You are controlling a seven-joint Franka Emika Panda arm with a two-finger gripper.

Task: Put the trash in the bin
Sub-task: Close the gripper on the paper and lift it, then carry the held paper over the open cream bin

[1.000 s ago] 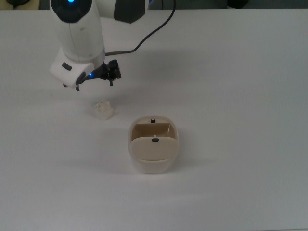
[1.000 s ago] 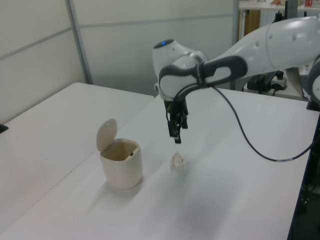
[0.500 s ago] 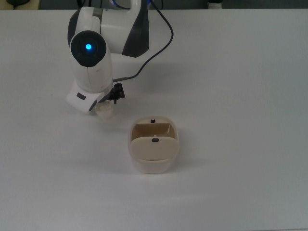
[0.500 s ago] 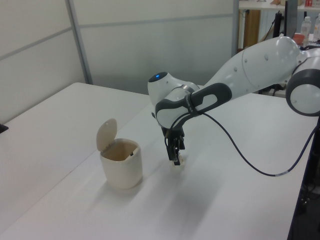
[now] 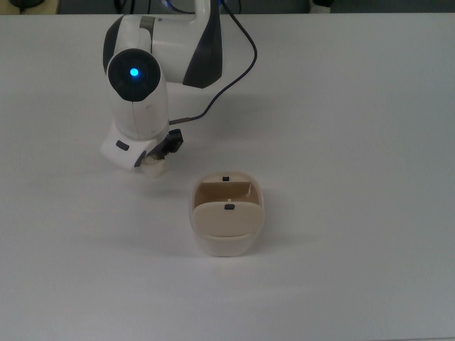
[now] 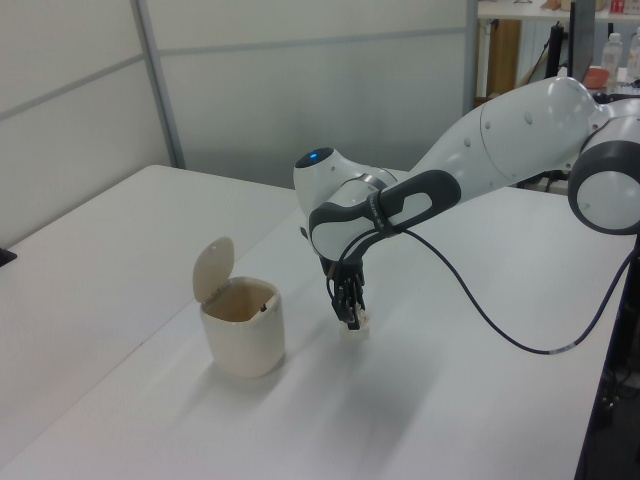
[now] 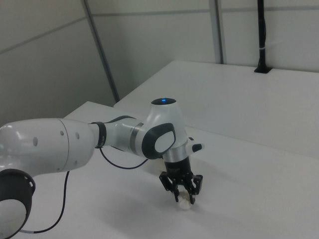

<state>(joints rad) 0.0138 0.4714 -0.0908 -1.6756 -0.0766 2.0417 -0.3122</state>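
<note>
Hand (image 7: pixel 183 195) astride the trash (image 7: pixel 185 201)

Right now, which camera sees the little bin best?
The left view: the bin shows whole from the side, its flap lid tipped up and the inside open. The top view looks straight down into it. The right view does not show it.

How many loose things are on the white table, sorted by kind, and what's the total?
Crumpled paper wad: 1, on the table at the gripper.
Bin with its flap lid up: 1.
Total: 2.
</note>
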